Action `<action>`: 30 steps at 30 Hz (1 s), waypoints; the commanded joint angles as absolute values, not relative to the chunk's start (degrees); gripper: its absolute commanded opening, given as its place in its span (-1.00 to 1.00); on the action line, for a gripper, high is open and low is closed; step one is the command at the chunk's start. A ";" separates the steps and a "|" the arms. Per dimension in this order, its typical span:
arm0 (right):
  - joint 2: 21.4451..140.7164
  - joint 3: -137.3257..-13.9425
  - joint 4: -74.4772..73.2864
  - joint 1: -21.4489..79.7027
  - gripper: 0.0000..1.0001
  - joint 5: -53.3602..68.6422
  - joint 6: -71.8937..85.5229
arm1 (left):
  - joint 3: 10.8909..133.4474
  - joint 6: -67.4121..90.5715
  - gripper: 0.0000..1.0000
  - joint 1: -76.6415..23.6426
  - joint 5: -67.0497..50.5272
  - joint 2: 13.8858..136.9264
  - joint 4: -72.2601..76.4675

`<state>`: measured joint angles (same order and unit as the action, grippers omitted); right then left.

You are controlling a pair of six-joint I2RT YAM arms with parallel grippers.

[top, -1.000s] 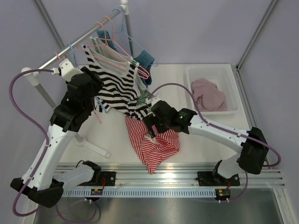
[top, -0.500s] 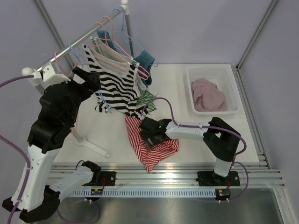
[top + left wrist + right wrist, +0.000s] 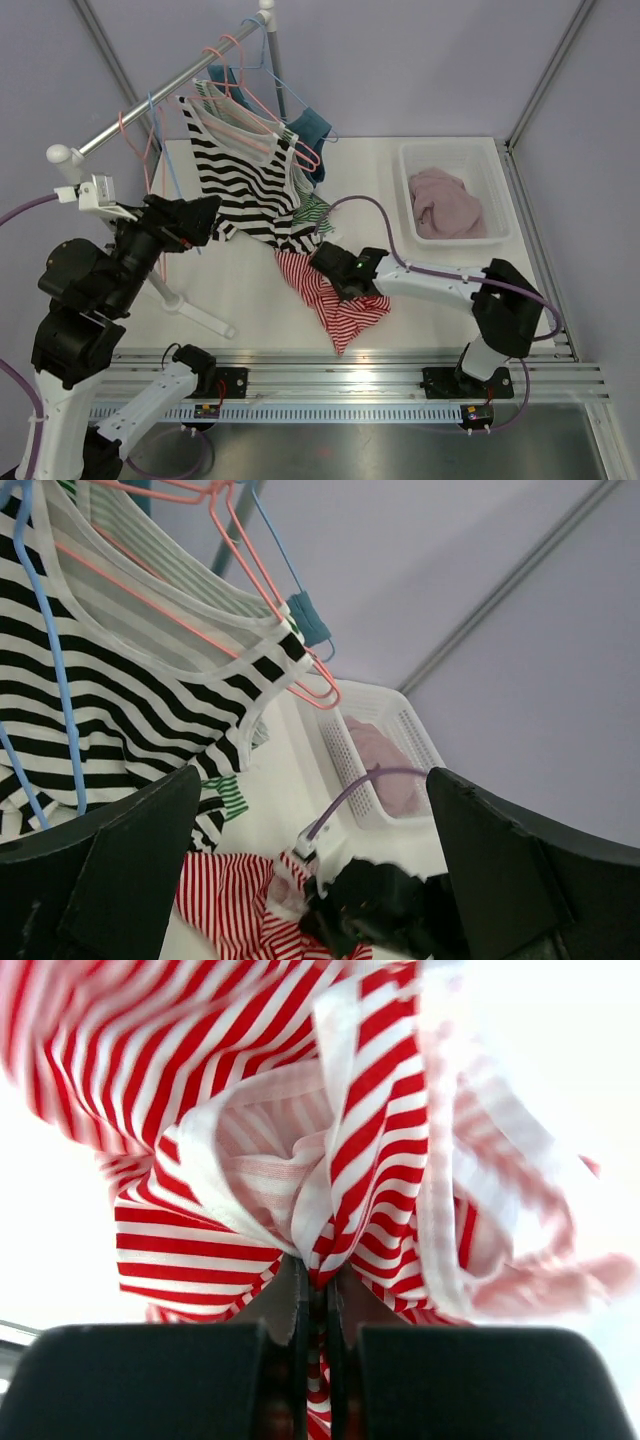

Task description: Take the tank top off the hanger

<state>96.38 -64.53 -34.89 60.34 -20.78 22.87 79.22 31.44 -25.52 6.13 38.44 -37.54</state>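
Note:
A red-and-white striped tank top (image 3: pixel 335 300) lies crumpled on the white table, off any hanger. My right gripper (image 3: pixel 335 272) is shut on a bunched fold of the red striped tank top (image 3: pixel 200 1090), the cloth pinched between the right gripper's (image 3: pixel 318 1280) jaws. The left gripper (image 3: pixel 195 218) stands open and holds nothing, left of the rack's clothes. Between the wide-apart black fingers of the left gripper (image 3: pixel 310 780), the red top (image 3: pixel 225 905) shows far below. An empty blue hanger (image 3: pixel 168 190) hangs from the rail.
A black-and-white striped top (image 3: pixel 245 185) hangs on a pink hanger (image 3: pixel 285 125) from the metal rail (image 3: pixel 170 90), with a teal cloth (image 3: pixel 312 125) behind. The rack's white foot (image 3: pixel 195 310) lies on the table. A white basket (image 3: pixel 455 150) at back right holds pink cloth (image 3: pixel 445 205).
The left gripper opened and drew back and up, away from the hanging clothes. The right gripper shut on the red striped top and shifted it slightly right.

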 commanded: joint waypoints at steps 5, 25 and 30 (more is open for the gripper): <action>80.60 -79.34 -48.16 46.53 -1.00 -31.37 18.73 | 73.73 33.49 0.98 -25.40 0.71 32.25 -28.74; 98.69 -103.36 -43.86 10.02 -1.00 -23.82 6.24 | 84.89 28.39 0.98 -25.40 -0.36 44.29 -34.18; 104.76 -104.15 -43.07 9.14 0.65 -25.40 6.77 | 93.41 26.28 0.98 -25.40 2.81 51.93 -37.17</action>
